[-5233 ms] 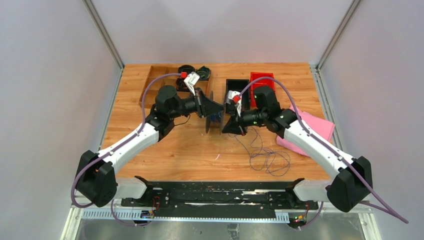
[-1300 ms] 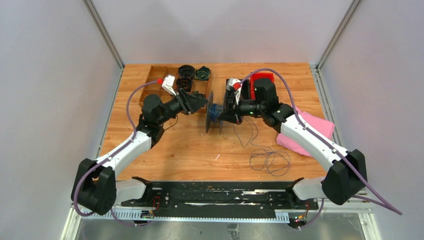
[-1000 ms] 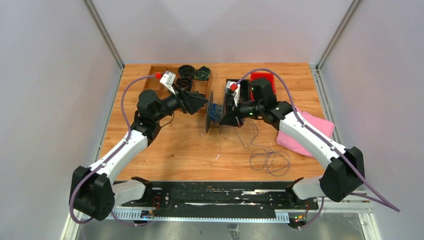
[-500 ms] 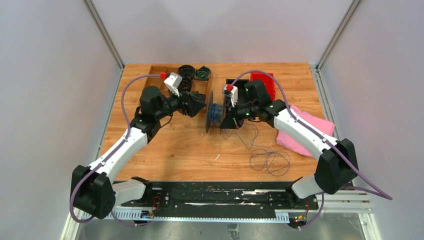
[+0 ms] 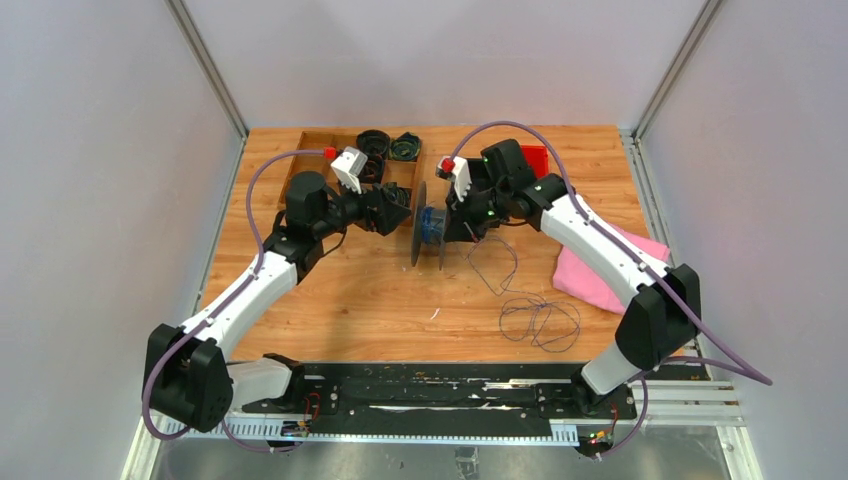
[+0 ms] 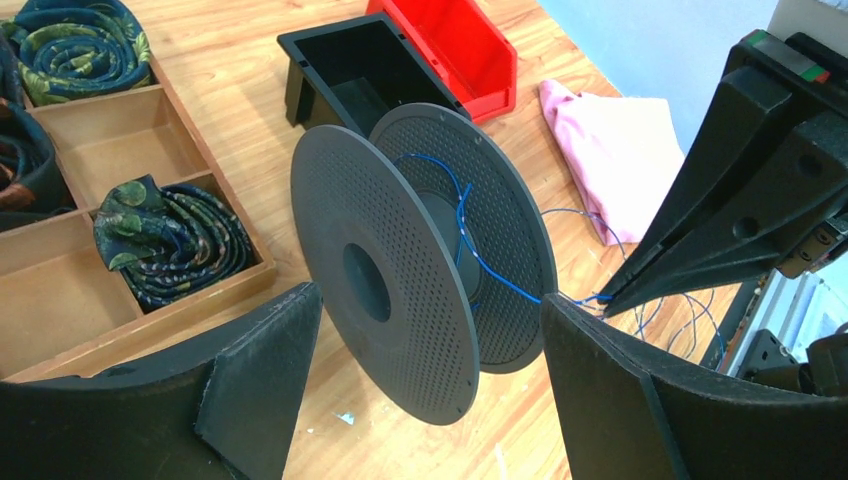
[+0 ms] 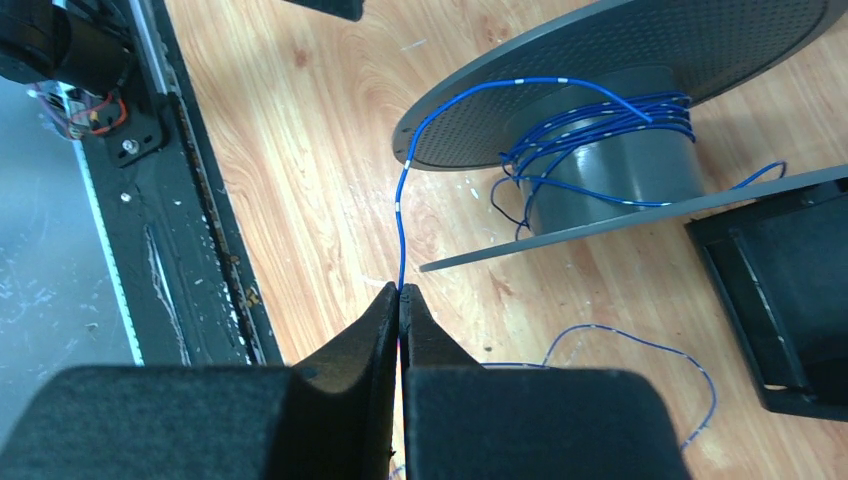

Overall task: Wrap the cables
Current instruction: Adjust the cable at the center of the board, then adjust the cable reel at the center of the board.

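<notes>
Right jaws pinch the cable (image 7: 399, 250) beside the spool (image 6: 372, 285); left jaws gape wide, empty, facing it.

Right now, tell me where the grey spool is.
In the top view, the grey spool stands on its rims at mid-table, between the open left fingers and the right fingers pinching the blue cable.
</notes>
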{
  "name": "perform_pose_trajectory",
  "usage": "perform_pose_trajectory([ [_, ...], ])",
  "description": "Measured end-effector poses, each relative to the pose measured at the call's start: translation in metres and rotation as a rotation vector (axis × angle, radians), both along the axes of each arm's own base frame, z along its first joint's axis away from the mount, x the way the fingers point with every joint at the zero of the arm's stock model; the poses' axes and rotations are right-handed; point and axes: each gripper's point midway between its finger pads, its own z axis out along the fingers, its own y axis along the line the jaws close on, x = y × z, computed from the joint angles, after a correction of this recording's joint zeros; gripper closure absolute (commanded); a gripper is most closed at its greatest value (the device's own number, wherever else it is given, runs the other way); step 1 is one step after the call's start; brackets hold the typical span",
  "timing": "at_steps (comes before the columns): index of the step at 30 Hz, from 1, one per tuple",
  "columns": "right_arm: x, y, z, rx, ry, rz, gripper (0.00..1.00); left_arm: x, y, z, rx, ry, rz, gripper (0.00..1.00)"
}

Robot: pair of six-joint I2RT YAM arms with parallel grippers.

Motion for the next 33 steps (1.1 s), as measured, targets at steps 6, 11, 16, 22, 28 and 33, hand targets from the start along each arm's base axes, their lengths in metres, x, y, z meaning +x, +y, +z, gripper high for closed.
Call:
perform_pose_trajectory([
  [6, 0.008, -0.004, -0.009, -0.083, -0.002, 0.022, 0.99, 0.0, 0.0, -0.001, -0.008, 0.015, 0.006, 0.15],
  [11, 0.005, -0.01, -0.018, -0.143, 0.012, 0.041, 0.99, 0.002, -0.001, -0.01, -0.006, 0.06, 0.034, 0.21],
  [16, 0.003, -0.01, -0.018, -0.158, 0.003, 0.054, 0.99, 0.002, -0.007, -0.024, 0.018, 0.125, 0.056, 0.23],
  [22, 0.003, -0.009, -0.017, -0.157, 0.0, 0.058, 0.99, 0.006, -0.016, -0.02, 0.032, 0.15, 0.071, 0.29],
  [28, 0.001, -0.008, -0.017, -0.158, 0.001, 0.062, 0.99, 0.014, -0.027, -0.011, 0.061, 0.142, 0.078, 0.41],
  [33, 0.001, -0.008, -0.019, -0.157, 0.002, 0.062, 0.99, 0.019, -0.031, -0.017, 0.093, 0.149, 0.085, 0.48],
])
